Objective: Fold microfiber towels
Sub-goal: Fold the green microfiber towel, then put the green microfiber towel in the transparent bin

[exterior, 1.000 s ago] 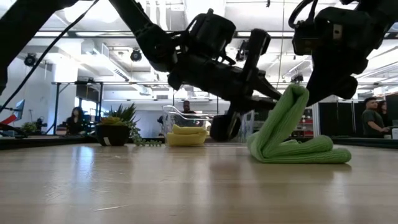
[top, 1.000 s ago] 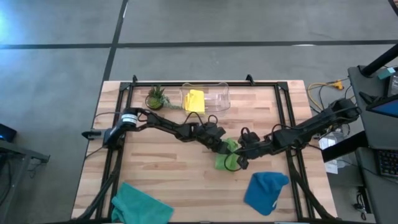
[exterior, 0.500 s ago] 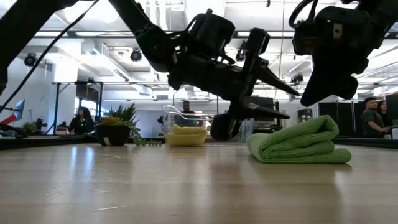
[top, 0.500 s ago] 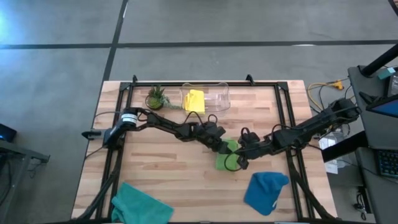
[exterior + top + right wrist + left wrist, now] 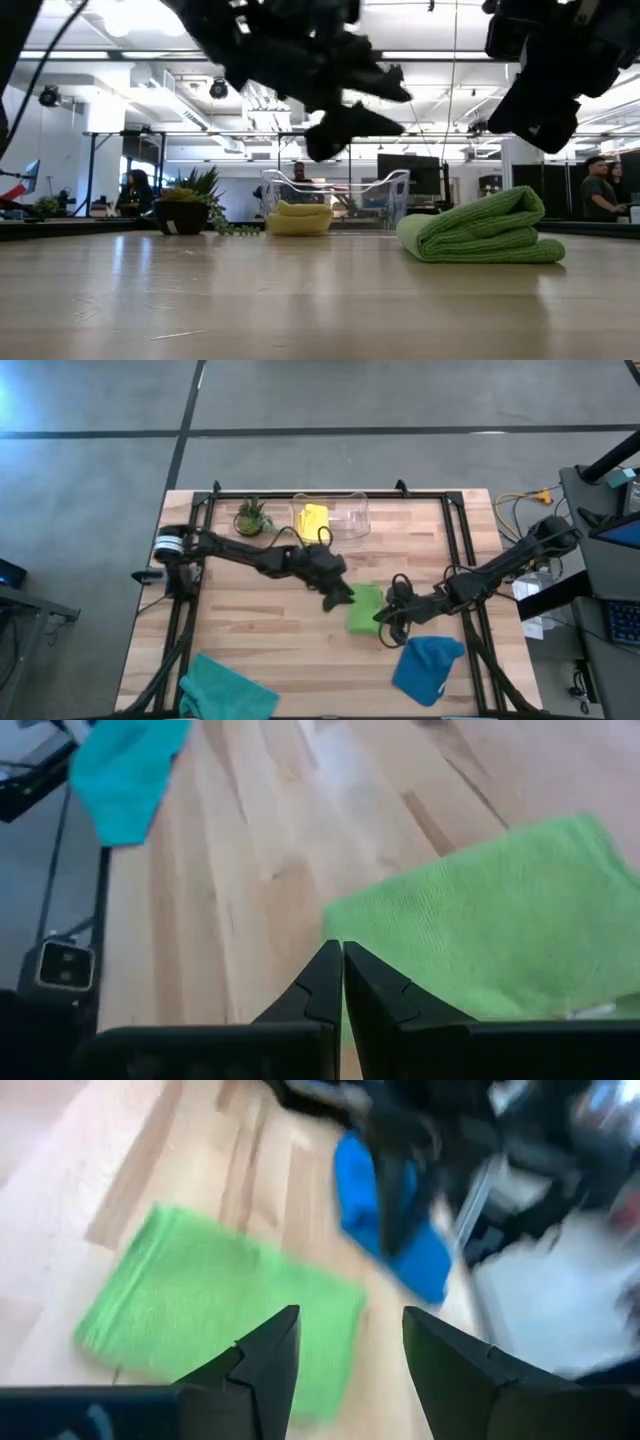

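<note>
A lime green towel [image 5: 364, 610] lies folded in several layers on the table's middle, its bottom layer flat on the wood [image 5: 480, 232]. My left gripper [image 5: 340, 598] hangs open above and just left of it, its fingers [image 5: 350, 1315] apart with nothing between them. My right gripper [image 5: 386, 624] is shut and hovers over the towel's right edge [image 5: 335, 948]; the low view shows it clear above the cloth. A blue towel [image 5: 428, 668] lies near the front right, a teal one [image 5: 225, 690] at the front left, and a yellow one [image 5: 313, 520] sits in a clear bin.
The clear plastic bin [image 5: 345, 512] and a small potted plant [image 5: 252, 517] stand at the table's far edge. Black frame rails [image 5: 462, 560] run along both sides. Bare wood lies between the green towel and the teal one.
My left gripper has opened and let go of the green towel's raised edge, which has dropped loosely onto the folded stack. The gripper has then risen and drawn back toward the table's left, rolling about its own axis.
</note>
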Controlling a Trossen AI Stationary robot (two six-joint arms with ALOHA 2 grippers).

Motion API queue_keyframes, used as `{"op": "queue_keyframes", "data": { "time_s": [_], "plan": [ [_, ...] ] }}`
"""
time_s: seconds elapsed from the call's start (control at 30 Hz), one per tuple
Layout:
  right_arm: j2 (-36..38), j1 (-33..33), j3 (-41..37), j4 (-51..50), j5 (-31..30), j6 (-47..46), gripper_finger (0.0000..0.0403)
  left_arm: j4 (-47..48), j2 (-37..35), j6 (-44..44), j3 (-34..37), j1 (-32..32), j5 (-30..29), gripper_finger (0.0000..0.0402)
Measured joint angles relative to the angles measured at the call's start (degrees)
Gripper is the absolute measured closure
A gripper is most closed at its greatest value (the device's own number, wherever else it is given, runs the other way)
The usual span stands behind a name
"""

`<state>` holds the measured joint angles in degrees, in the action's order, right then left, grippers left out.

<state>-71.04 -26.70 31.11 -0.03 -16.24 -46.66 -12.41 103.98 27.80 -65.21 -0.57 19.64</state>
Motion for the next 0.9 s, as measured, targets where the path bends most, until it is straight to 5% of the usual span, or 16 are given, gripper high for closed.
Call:
{"op": "queue_keyframes", "data": {
  "time_s": [0.47,0.9],
  "plan": [
    [-15.7,6.49,1.09,-1.03,7.18,-7.63,0.0394,2.36,-1.04,6.04,3.91,1.87,-3.67,0.024],
    [-7.42,5.25,2.52,-1.48,4.2,-1.43,0.0394,2.01,-1.7,5.01,4.84,2.06,-2.26,0.024]
  ]
}}
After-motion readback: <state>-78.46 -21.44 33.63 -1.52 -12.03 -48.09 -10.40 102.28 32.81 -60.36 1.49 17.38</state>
